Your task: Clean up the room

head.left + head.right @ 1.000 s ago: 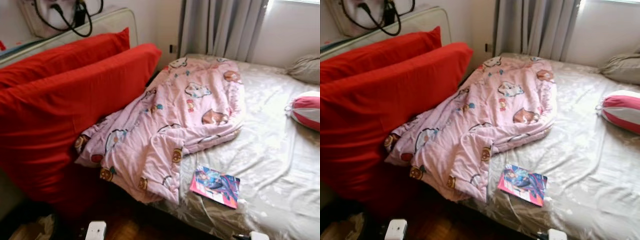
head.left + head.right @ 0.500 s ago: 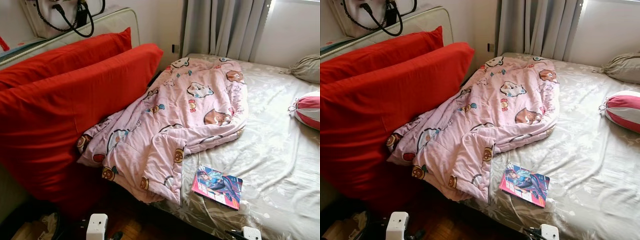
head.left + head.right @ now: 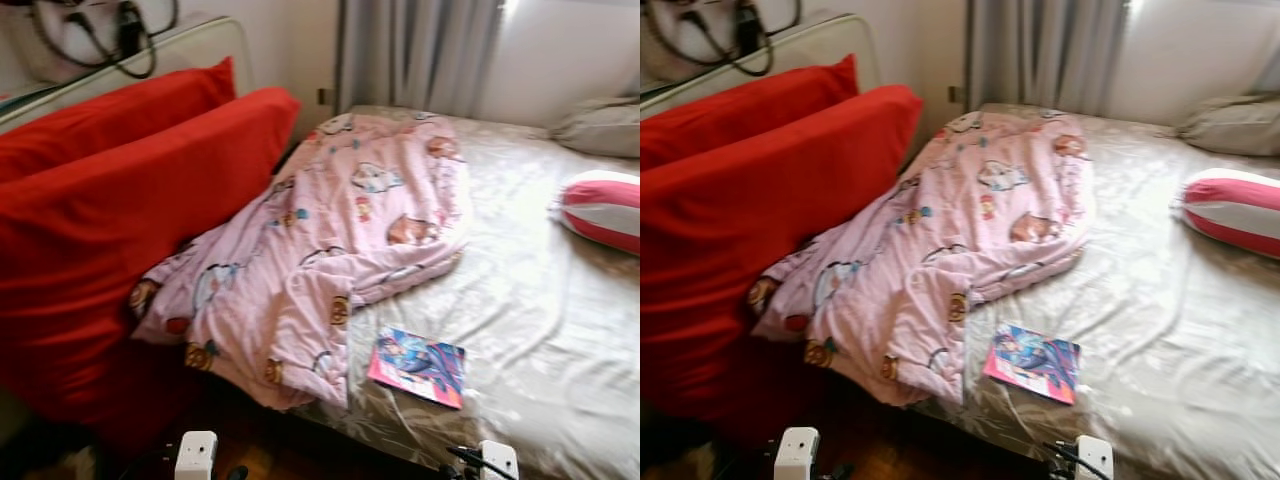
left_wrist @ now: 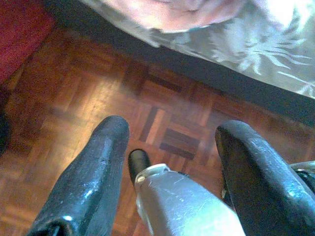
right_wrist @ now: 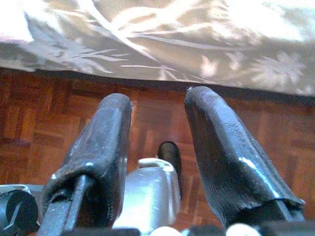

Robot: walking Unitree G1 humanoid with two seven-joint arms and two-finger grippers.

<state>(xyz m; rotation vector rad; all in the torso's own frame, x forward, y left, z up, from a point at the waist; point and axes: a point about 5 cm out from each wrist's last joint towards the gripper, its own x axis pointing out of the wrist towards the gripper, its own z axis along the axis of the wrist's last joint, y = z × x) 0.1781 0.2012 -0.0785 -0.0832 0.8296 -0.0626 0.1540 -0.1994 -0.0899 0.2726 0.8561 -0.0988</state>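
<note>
Grey curtains hang behind the bed beside a pale wall. Black handbag handles dangle above the headboard. Below lies wooden parquet floor.

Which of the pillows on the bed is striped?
The pink-and-white striped pillow at the bed's right side; the grey pillow beyond it is plain, and the two red cushions stand left.

Both head views are softly blurred. The red cushions run off the left edge. The striped pillow and the grey pillow are cut by the right edge. The pink quilt drapes over the bed — hiding the near corner. The book has a cover picture too blurred to make out.
</note>
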